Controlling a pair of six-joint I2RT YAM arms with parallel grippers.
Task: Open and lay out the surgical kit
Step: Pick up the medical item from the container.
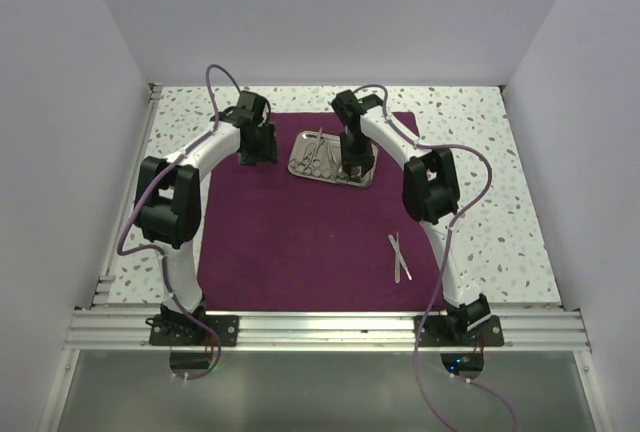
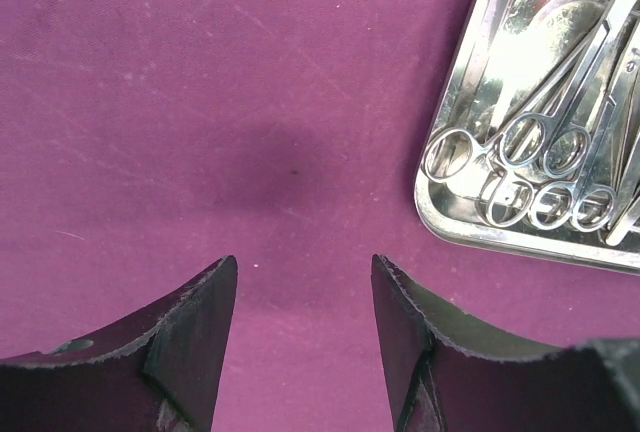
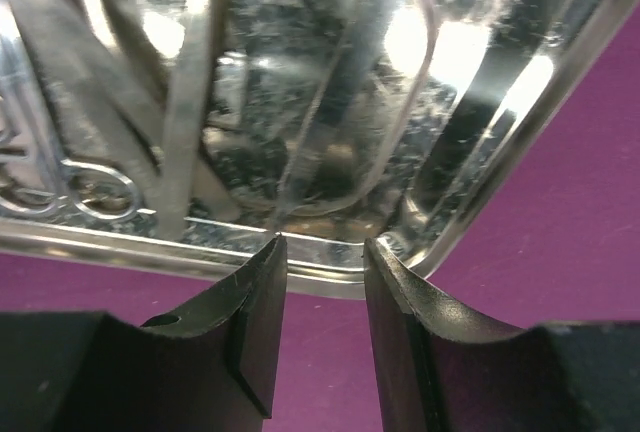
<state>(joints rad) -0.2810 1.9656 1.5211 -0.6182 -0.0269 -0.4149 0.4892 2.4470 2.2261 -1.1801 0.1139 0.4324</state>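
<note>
Two instruments (image 1: 400,256) on cloth (image 1: 300,242), overhead view only

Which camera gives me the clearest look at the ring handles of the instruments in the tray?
Left wrist: the ring handles lie sharp and unobstructed in the steel tray. Top external shows them tiny. Right wrist shows only a blurred ring at its left edge.

No legible text, labels, brands or numbers on steel tray (image 1: 328,178), instruments (image 2: 530,152), cloth wrap (image 1: 300,242).
</note>
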